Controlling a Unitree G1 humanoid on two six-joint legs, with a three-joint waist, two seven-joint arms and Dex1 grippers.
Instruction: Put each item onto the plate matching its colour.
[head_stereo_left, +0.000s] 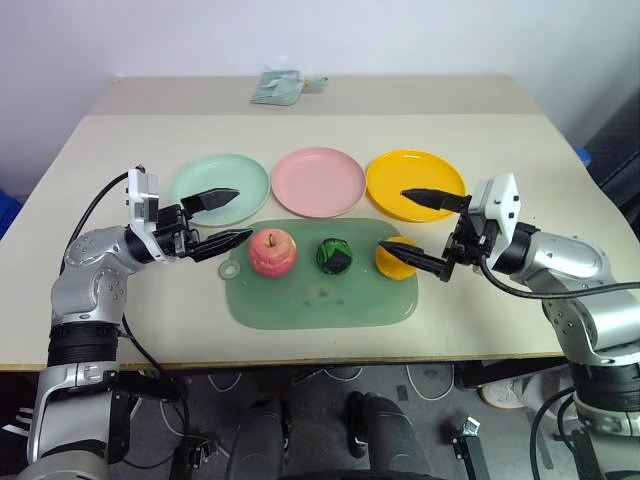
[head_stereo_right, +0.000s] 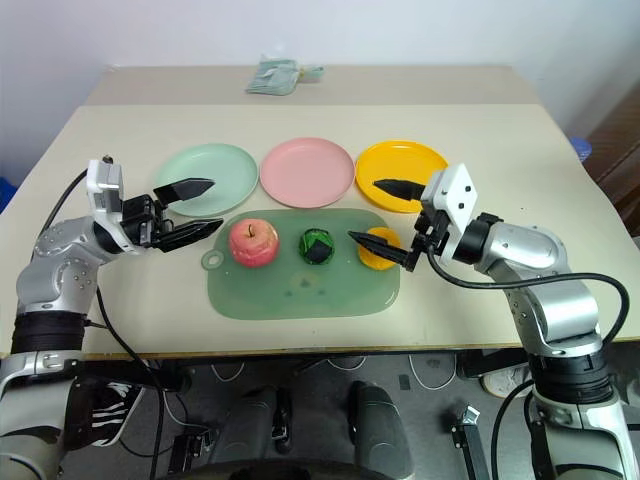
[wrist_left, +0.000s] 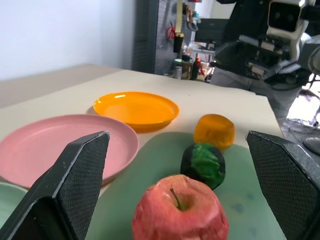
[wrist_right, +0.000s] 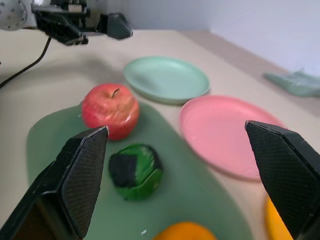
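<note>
Left gripper (head_stereo_left: 222, 218) has its fingers spread wide, nothing between them, hanging above the table just left of the apple (head_stereo_left: 272, 251); one finger sits over the near edge of the mint green plate (head_stereo_left: 220, 186), the other points at the apple without touching it. Right gripper (head_stereo_left: 420, 227) is likewise wide apart and empty, one finger over the yellow plate (head_stereo_left: 414, 182), the lower one reaching across in front of the yellow-orange fruit (head_stereo_left: 392, 258); can't tell if that fingertip touches the fruit. All three fruits sit in a row on the translucent green mat (head_stereo_left: 320, 295): apple at the left end, dark green ball (head_stereo_left: 335, 255) with its black patch in the middle, yellow-orange fruit at the right end. They are near each other but apart. None is on a plate. The three plates line up just behind the mat, left to right mint green, pink plate (head_stereo_left: 318, 180), yellow, all empty, edges close together. The left wrist view looks across the apple toward the ball and the yellow-orange fruit. Surface is a beige table (head_stereo_left: 90, 180), made of two tops butted together with a seam running across behind the plates. A crumpled pale green cloth (head_stereo_left: 280, 86) lies on the far top. Plain white wall behind.
</note>
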